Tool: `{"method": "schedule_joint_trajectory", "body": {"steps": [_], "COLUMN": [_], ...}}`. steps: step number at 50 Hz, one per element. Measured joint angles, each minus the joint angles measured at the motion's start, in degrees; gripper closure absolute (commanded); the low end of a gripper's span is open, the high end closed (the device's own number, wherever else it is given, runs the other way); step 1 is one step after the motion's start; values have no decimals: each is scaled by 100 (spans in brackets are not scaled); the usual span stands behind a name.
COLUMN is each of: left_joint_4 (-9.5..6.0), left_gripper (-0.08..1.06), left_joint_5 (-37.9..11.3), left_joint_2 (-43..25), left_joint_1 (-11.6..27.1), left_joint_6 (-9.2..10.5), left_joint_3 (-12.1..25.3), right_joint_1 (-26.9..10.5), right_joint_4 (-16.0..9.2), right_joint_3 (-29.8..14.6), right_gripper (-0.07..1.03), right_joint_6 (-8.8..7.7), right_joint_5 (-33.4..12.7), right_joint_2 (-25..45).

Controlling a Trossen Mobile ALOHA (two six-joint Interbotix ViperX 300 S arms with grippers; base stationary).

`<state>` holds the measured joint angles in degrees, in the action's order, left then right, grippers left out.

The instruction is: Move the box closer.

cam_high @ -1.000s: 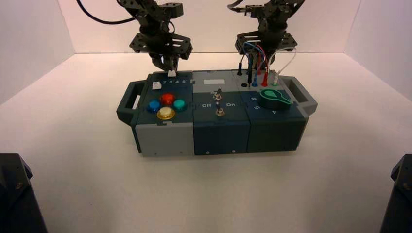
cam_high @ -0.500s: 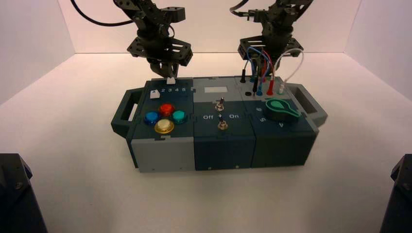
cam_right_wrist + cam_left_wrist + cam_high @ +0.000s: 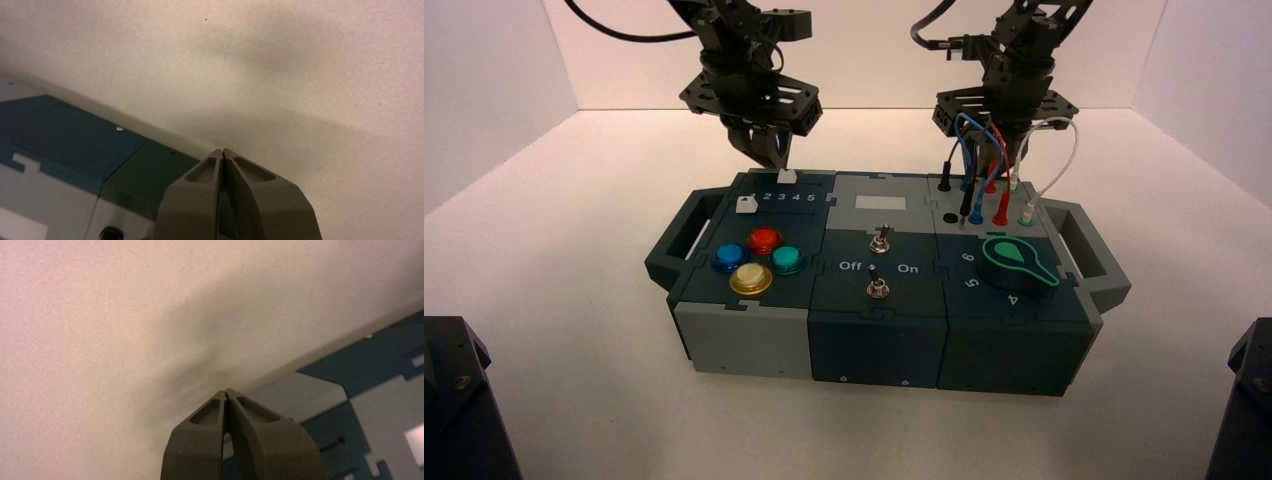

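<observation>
Left gripper is keeping its two tips pressed together with nothing between them, and is standing behind the far edge of the box, at the slider end. Right gripper is likewise showing closed tips and an empty grasp, behind the box's far edge at the wired end. Both are apparently pushing the far wall toward the robot, though contact is being hidden, so this is reading as probable only. The box is sitting flat, slightly skewed, its right end lying nearer the robot than its left. Main risk: if the right side is receiving more push, the skew will be growing and one gripper may be slipping off the wall. Second risk: the right arm is reaching down close behind the blue wire and white wire on the box; any drift forward or upward could be snagging a loop and unplugging it. Likewise, the left gripper is standing close behind the white slider cap; riding up over the box's edge could be nudging it. Even, low pushing is seeming advisable.
</observation>
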<state>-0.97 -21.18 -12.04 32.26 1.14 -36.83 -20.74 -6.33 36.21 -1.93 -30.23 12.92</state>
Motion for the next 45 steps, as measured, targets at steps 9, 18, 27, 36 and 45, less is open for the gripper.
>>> {"method": "schedule_joint_trajectory", "body": {"steps": [9, 18, 27, 36, 45], "left_joint_4": [0, 44, 53, 53, 26], "left_gripper": [101, 101, 101, 101, 101], "left_joint_5": [-62, -220, -554, -1046, -1617], "left_joint_2": [35, 62, 387, 721, 932], "left_joint_1": [26, 35, 53, 53, 167], "left_joint_6": [-62, -88, -123, -123, 0], "left_joint_3": [0, 79, 167, 185, 149], "right_joint_1": [-53, -79, -79, -79, -88], "right_joint_4": [0, 35, 35, 44, 44], "right_joint_3": [-9, -185, -334, -264, 70], "right_gripper": [98, 98, 98, 98, 98], "right_joint_6": [-9, -9, -9, -9, -18], "right_joint_5": [97, 114, -79, -721, -1248], "right_joint_2": [-18, -149, -817, -1406, -1670]}}
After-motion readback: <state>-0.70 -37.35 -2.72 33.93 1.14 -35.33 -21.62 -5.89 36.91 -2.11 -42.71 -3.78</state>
